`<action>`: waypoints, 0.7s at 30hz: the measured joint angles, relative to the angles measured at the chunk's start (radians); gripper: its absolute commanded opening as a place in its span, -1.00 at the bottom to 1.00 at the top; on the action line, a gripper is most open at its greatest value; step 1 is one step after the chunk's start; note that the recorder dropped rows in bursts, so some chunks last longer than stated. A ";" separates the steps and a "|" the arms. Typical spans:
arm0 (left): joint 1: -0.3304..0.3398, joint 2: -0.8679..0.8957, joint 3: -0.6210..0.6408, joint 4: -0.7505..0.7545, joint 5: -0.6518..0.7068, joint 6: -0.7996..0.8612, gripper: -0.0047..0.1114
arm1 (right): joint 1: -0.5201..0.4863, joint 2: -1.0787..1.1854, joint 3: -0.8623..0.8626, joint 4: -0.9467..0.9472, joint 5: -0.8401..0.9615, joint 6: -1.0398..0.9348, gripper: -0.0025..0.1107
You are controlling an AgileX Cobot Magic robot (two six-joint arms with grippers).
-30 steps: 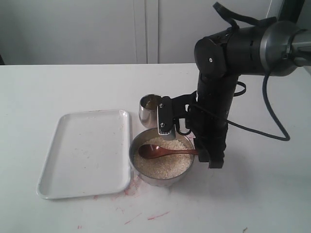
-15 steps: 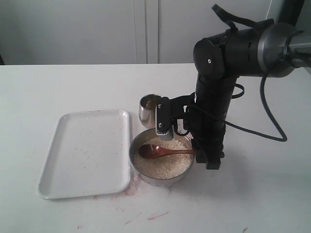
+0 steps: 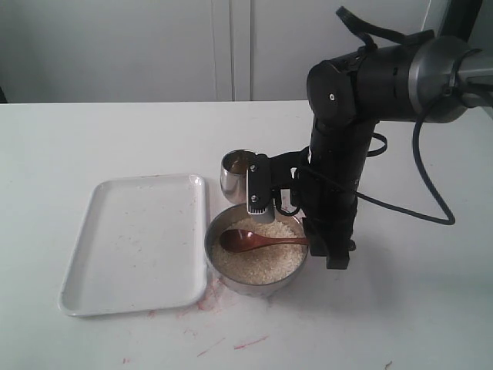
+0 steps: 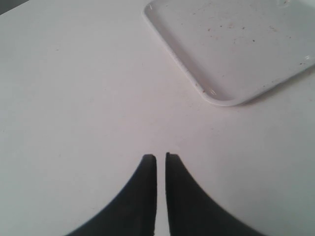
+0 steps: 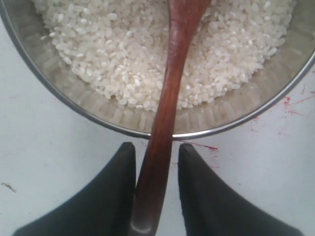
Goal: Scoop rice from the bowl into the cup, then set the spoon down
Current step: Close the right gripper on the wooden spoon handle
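The steel bowl (image 3: 209, 248) holds rice (image 3: 258, 262), and the dark wooden spoon (image 3: 245, 240) lies with its head on the grains and its handle out over the right rim. Behind the bowl stands the small steel cup (image 3: 235, 171). My right gripper (image 3: 330, 250) hangs at the handle's end. In the right wrist view its jaws (image 5: 156, 146) stand either side of the spoon (image 5: 170, 83) handle; one finger touches it and the other has a gap, beside the bowl (image 5: 74, 96) and rice (image 5: 113, 54). My left gripper (image 4: 161, 156) is slightly open over bare table.
A white rectangular tray (image 3: 135, 243) lies left of the bowl, touching it; its corner shows in the left wrist view (image 4: 231, 44). Red marks (image 3: 250, 341) stain the table in front of the bowl. The right arm and its cable rise over the right side.
The right gripper has edged slightly left toward the bowl along the spoon handle. The spoon, bowl and cup have stayed in place.
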 measured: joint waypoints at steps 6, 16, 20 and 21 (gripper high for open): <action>0.000 0.000 0.000 0.000 0.000 0.000 -0.67 | 0.000 0.000 0.000 0.000 0.000 0.000 -0.59; 0.000 0.000 0.000 0.000 0.000 0.000 -0.67 | 0.000 0.000 0.000 0.000 0.000 0.000 -0.83; 0.000 0.000 0.000 0.000 0.000 0.000 -0.67 | 0.000 0.000 0.000 0.000 0.000 0.000 -0.90; 0.000 0.000 0.000 0.000 0.000 0.000 -0.67 | 0.000 0.000 0.000 0.000 0.000 0.000 -0.92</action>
